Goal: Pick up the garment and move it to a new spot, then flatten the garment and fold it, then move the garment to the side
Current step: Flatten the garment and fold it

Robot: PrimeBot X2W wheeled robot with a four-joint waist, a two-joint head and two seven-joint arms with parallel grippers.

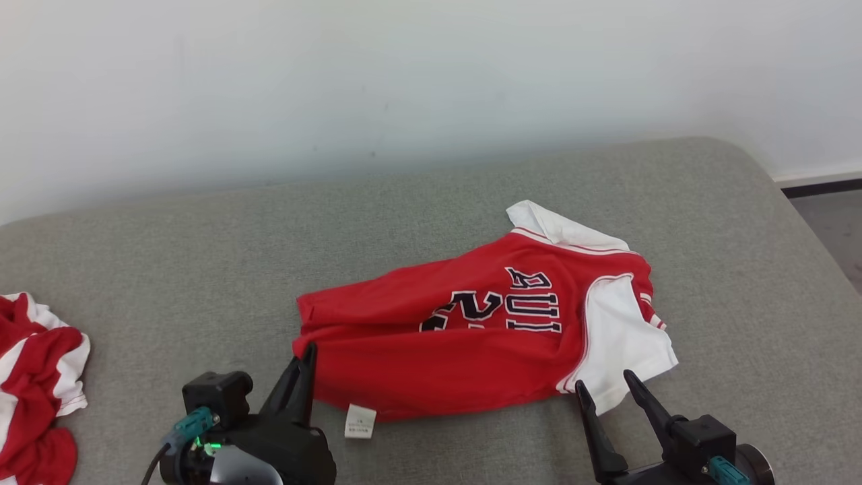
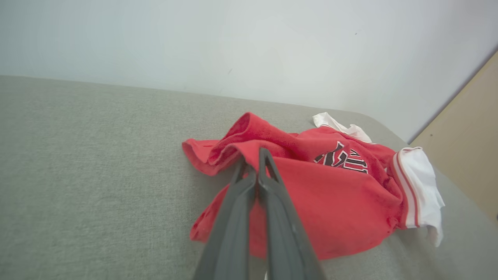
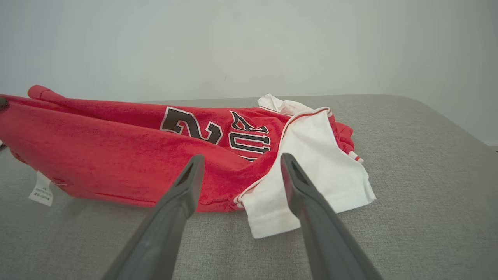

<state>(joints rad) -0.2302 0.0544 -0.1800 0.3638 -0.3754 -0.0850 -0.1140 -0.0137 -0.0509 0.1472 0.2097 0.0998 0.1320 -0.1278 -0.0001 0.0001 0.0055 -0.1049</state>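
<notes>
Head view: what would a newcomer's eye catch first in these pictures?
The red jersey with dark lettering lies crumpled in the middle of the grey cushion. The left gripper is shut on its left edge, and the open right gripper is at its white sleeve. A second red-and-white garment lies far left.

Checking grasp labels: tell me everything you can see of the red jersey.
The red jersey is knit cloth with white sleeves, dark white-edged lettering and a white care tag at its hem. It lies rumpled on the grey cushion. The left gripper is shut on its hem corner; the open right gripper is poised at one sleeve.
</notes>
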